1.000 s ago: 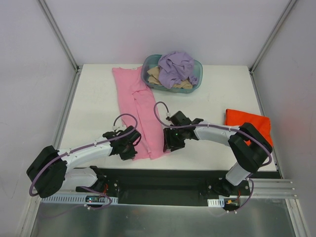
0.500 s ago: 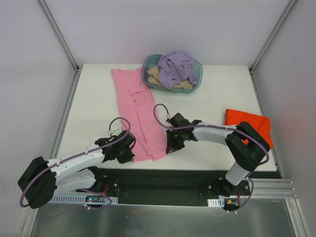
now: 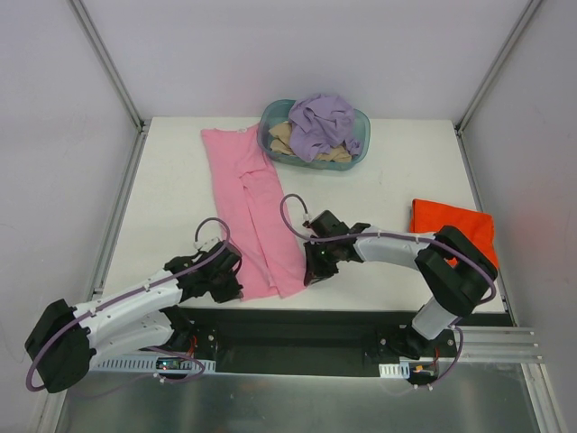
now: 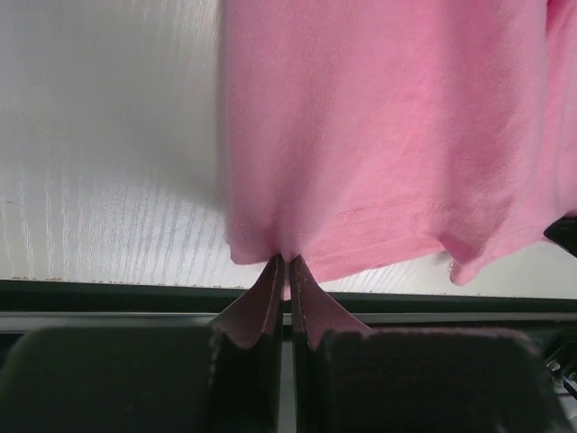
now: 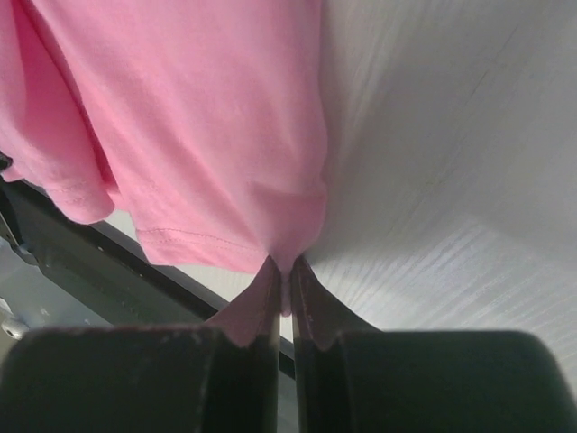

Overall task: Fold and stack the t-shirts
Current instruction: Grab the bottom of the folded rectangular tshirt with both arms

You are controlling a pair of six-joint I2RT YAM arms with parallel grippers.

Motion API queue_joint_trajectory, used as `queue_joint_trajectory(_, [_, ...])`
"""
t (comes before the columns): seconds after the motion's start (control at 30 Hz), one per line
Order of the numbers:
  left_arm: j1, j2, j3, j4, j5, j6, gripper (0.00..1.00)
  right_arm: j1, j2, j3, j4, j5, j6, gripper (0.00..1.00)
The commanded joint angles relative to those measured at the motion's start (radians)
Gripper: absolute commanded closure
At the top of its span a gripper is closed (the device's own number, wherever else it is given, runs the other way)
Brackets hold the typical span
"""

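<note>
The pink t-shirt (image 3: 248, 203) lies in a long narrow strip down the table, from beside the basket to the near edge. My left gripper (image 3: 230, 287) is shut on its near left hem corner, shown in the left wrist view (image 4: 285, 262) with pink cloth (image 4: 379, 117) spreading away. My right gripper (image 3: 311, 273) is shut on the near right hem corner, pinched in the right wrist view (image 5: 286, 264) below the cloth (image 5: 198, 126). The orange-red t-shirt (image 3: 455, 225) lies folded at the right. The lavender t-shirt (image 3: 323, 122) and tan t-shirt (image 3: 284, 137) sit in the basket. The teal t-shirt is out of view.
The teal plastic basket (image 3: 359, 149) stands at the back centre, touching the pink shirt's far end. The black base rail (image 3: 297, 329) runs along the table's near edge. Metal frame posts (image 3: 108, 63) rise at the back corners.
Both grippers have pulled the pink shirt's near hem very slightly toward the table's near edge. The shirt has slid very slightly with them, and the left arm has drawn back to the left.
</note>
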Motion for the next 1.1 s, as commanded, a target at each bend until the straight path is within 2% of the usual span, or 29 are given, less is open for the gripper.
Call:
queue_joint_trajectory(0.0, [-0.006,-0.010,-0.013,-0.064,0.051,-0.017,1.00,0.045,-0.069,-0.047,-0.061,-0.032,-0.067,0.99])
queue_joint_trajectory(0.13, [-0.020,-0.048,-0.028,-0.064,0.124,-0.004,1.00,0.080,-0.181,-0.079,-0.106,-0.091,-0.093,0.99])
queue_joint_trajectory(0.3, [-0.063,-0.192,-0.067,-0.061,0.221,0.017,1.00,0.111,-0.326,-0.139,-0.191,-0.094,-0.093,0.99])
queue_joint_trajectory(0.47, [-0.080,-0.290,-0.026,-0.062,0.267,0.057,1.00,0.114,-0.403,-0.107,-0.221,-0.105,-0.106,0.99])
queue_joint_trajectory(0.67, [-0.080,-0.289,0.056,-0.061,0.134,0.060,1.00,0.103,-0.328,0.060,-0.274,-0.007,-0.157,0.99])
queue_joint_trajectory(0.83, [-0.075,-0.232,0.125,-0.062,-0.064,0.023,1.00,0.063,-0.229,0.197,-0.264,0.058,-0.165,0.99])
queue_joint_trajectory(0.93, [-0.020,-0.193,0.158,-0.061,-0.121,0.036,1.00,0.025,-0.149,0.303,-0.248,0.049,-0.171,0.99])
queue_joint_trajectory(1.07, [0.135,-0.131,0.244,-0.029,-0.123,0.158,1.00,-0.016,-0.065,0.416,-0.245,0.064,-0.195,0.99])
